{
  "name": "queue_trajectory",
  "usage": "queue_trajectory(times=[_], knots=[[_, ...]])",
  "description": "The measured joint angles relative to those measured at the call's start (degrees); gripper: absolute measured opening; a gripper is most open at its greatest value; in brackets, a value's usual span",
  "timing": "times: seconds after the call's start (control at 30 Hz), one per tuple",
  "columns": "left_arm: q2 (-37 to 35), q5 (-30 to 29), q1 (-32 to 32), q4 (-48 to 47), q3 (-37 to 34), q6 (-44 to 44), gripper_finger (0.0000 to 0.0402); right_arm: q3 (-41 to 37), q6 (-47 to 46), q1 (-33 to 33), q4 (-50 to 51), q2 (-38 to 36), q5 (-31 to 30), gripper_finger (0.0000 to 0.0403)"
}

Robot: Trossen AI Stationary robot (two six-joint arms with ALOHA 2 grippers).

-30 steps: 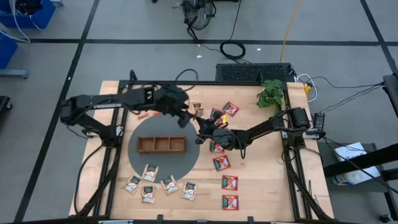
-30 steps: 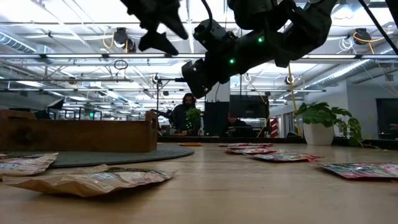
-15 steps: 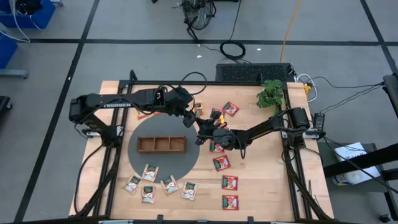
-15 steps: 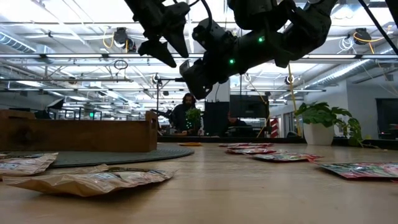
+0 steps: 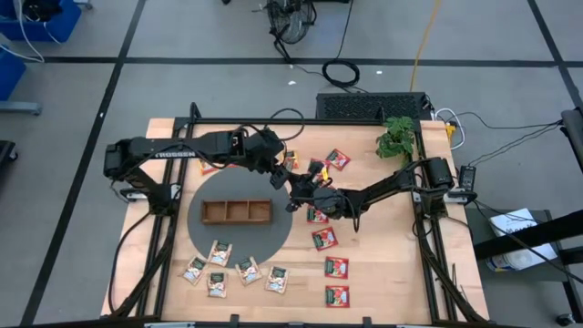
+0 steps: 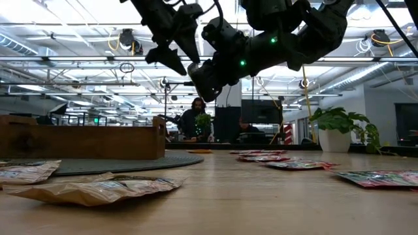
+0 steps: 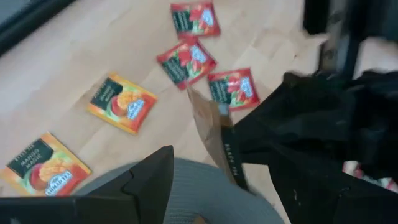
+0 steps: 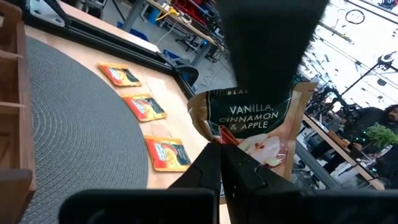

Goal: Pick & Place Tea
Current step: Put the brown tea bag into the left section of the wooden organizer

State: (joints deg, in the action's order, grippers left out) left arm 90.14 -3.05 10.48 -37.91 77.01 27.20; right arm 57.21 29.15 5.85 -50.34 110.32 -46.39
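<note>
Where hands (image 5: 290, 179) meet, packet (image 8: 252, 127) half-hidden — blurred

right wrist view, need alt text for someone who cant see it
The right gripper is shut on a tea packet labelled vanilla, cinnamon and apple, held upright above the table. The left gripper's dark finger hangs just above the packet. Beyond lie three orange-yellow packets beside a round grey mat.

You can see one tea packet (image 8: 249, 127) held up in the air, standing upright; other tea packets (image 5: 336, 268) lie flat on the table.
</note>
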Motion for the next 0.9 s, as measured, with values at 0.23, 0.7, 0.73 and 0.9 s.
queue_trajectory(times=[0.23, 0.7, 0.73, 0.9], knots=[[2.70, 0.13, 0.01, 1.65, -0.04, -0.78, 0.0249, -0.04, 0.08, -0.02, 0.17, 0.02, 0.15, 0.0000], [1.63, 0.15, 0.34, 1.25, 0.11, -3.06, 0.0250, -0.04, 0.07, -0.13, 0.00, -0.02, 0.12, 0.0000], [1.65, 0.15, 0.37, 1.13, 0.11, -3.21, 0.0250, -0.04, 0.07, -0.13, 0.03, -0.02, 0.13, 0.0000], [0.23, -0.02, 0.37, 0.71, 0.16, -4.17, 0.0250, -0.04, 0.07, -0.15, 0.01, -0.02, 0.13, 0.0000]])
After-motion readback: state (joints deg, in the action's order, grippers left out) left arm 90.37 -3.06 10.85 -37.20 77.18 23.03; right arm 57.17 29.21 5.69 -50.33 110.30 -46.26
